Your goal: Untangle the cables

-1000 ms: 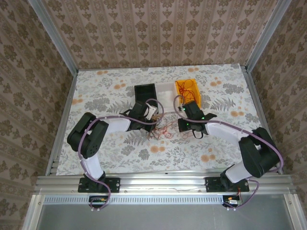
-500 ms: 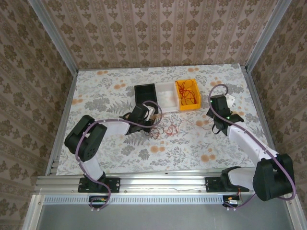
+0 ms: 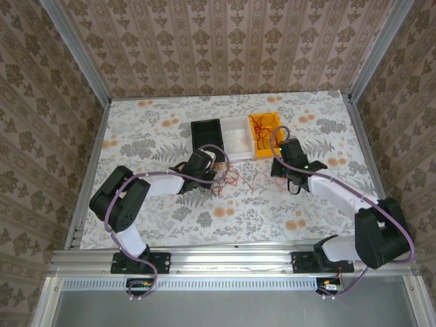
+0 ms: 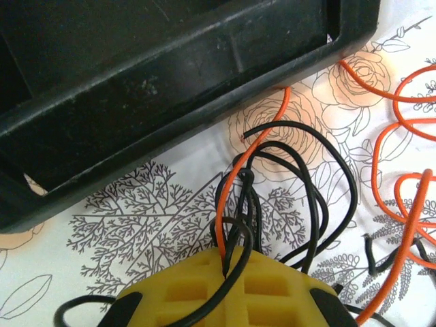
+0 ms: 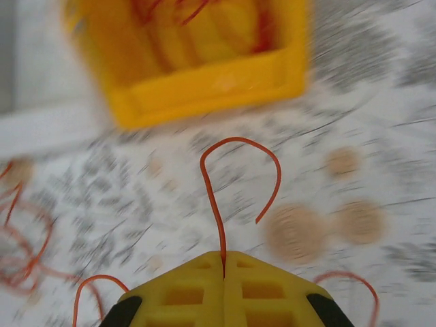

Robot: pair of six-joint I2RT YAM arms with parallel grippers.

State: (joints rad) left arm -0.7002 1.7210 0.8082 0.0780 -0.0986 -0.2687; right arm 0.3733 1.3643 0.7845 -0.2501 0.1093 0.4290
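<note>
Right gripper (image 5: 223, 262) with cable (image 5: 210, 184), nearer bin (image 5: 211, 85)

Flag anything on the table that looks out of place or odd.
The left gripper is shut on several thin black wires and one orange wire together, a mixed tangle beside the black plastic bin. More looped orange wires lie loose on the floral table, not in a bin.

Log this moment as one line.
left gripper: shut on black and orange cables by black bin | right gripper: shut on red cable near yellow bin
</note>
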